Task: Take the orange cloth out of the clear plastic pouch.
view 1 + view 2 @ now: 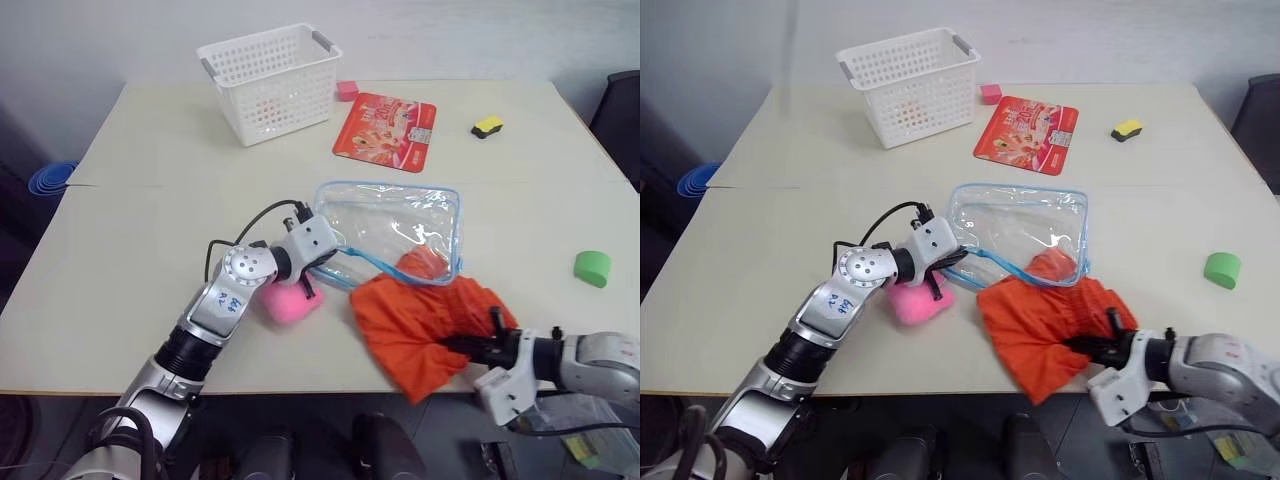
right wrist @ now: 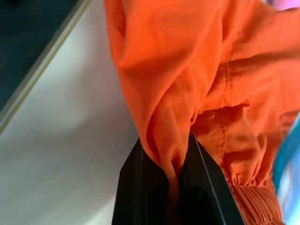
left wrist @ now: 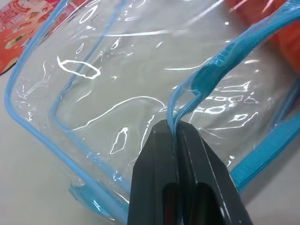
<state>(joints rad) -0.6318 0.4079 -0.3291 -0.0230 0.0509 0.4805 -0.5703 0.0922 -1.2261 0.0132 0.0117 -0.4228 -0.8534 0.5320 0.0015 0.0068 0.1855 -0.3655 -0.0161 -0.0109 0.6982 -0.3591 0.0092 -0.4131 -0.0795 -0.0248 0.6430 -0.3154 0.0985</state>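
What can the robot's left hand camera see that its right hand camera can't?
Left wrist view: the left gripper pinching the blue edge of the clear plastic pouch, plus a corner of the red printed packet.
Right wrist view: the right gripper clamped on a fold of the orange cloth, with its gathered hem and the table edge.
Both: some orange cloth, blue pouch edging and pale tabletop.

Arms: silver-grey shells, black ribbed forearm sleeves
Left arm [image 1: 232,290]: round silver joint cap, blue handwritten marks, black cable
Fingers [image 3: 154,183]: black, flat
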